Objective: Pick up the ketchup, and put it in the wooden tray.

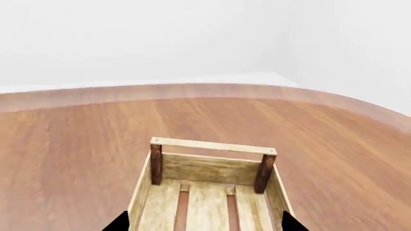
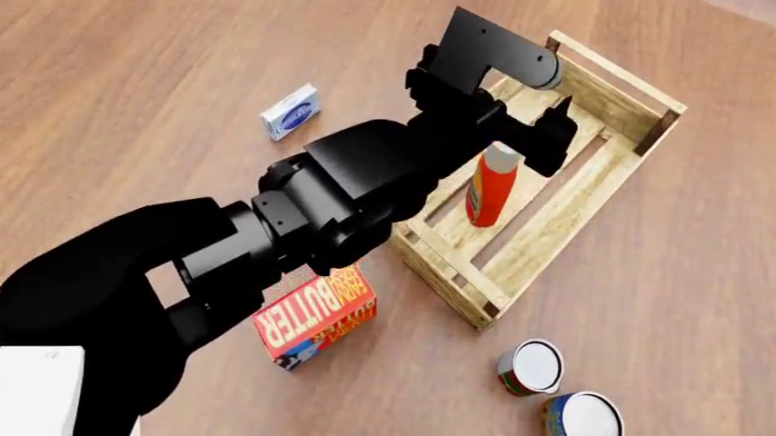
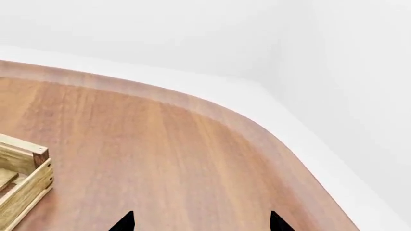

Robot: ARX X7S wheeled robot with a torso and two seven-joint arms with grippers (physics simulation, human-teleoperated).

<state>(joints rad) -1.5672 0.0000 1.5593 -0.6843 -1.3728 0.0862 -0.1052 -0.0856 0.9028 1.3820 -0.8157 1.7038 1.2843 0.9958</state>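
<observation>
The ketchup (image 2: 492,195), an orange-red bottle with a white cap, stands upright on the slats inside the wooden tray (image 2: 582,204). My left gripper (image 2: 519,116) hangs just above and behind the bottle's cap, apart from it. In the left wrist view the gripper (image 1: 207,224) is open, its two black fingertips wide apart over the tray (image 1: 212,168), with no bottle between them. In the right wrist view my right gripper (image 3: 200,224) is open over bare table, with a corner of the tray (image 3: 26,179) off to one side. The right gripper does not show in the head view.
A red-and-orange butter box (image 2: 315,313) lies beside the tray's near end, partly under my left arm. Two cans (image 2: 530,366) (image 2: 582,416) stand near the front. A small white-and-blue box (image 2: 291,111) lies farther back. The table's curved edge (image 3: 257,130) shows beyond.
</observation>
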